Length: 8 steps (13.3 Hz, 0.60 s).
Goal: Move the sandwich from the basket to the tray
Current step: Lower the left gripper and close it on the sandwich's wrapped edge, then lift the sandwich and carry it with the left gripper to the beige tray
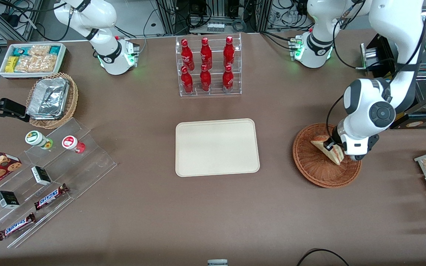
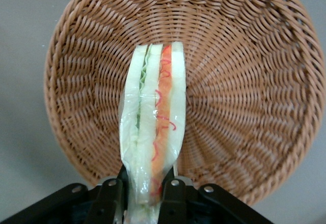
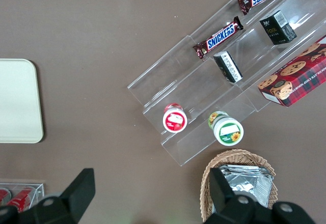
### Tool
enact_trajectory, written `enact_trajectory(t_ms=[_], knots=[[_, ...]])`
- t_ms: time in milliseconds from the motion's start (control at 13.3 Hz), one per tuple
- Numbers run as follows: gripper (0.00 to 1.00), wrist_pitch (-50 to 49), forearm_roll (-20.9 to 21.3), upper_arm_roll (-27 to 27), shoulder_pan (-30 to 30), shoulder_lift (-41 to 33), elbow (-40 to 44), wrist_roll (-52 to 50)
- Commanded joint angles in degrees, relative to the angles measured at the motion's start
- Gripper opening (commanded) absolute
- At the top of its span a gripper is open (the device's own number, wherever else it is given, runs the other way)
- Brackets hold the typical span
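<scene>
A: What takes up most of the front view?

B: The brown tabletop (image 1: 213,207). At its centre lies the cream tray (image 1: 217,147), flat and with nothing on it. At upper centre of the frame, farther from the camera than the tray, stands a clear rack of red bottles (image 1: 208,65).

A: And the basket?

B: The reddish-brown woven basket (image 1: 314,166) sits at right of centre in the frame, well apart from the tray, toward the working arm's end of the tabletop.

A: Where is the sandwich?

B: The sandwich (image 1: 327,148) is in the basket, with the hand (image 1: 340,152) closed on it. In the wrist view the two black fingers (image 2: 109,198) pinch one end of the sandwich (image 2: 153,127), one on each side of it. Its cut edge faces the camera, showing pale bread with a green layer and a red one under clear wrap. The basket's (image 2: 244,81) weave fills the view around it.

A: Is the sandwich resting on the weave?

B: That cannot be told from these views.

A: Anything smaller?

B: At left of the frame, a tan wicker basket of foil containers (image 1: 52,99) and two Snickers bars (image 1: 50,196) on clear steps.
</scene>
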Motion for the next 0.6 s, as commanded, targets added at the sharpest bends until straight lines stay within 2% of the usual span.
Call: enact_trajectory(t_ms=[0, 301, 527], knots=[[0.0, -8.7, 0.7, -0.2, -1.9, -1.4, 5.6, -0.1], [0.0, -17.6, 0.7, -2.6, -4.4, -1.3, 12.9, -0.2], [0.0, -18.3, 0.7, -4.9, -6.0, -0.7, 15.4, -0.1]])
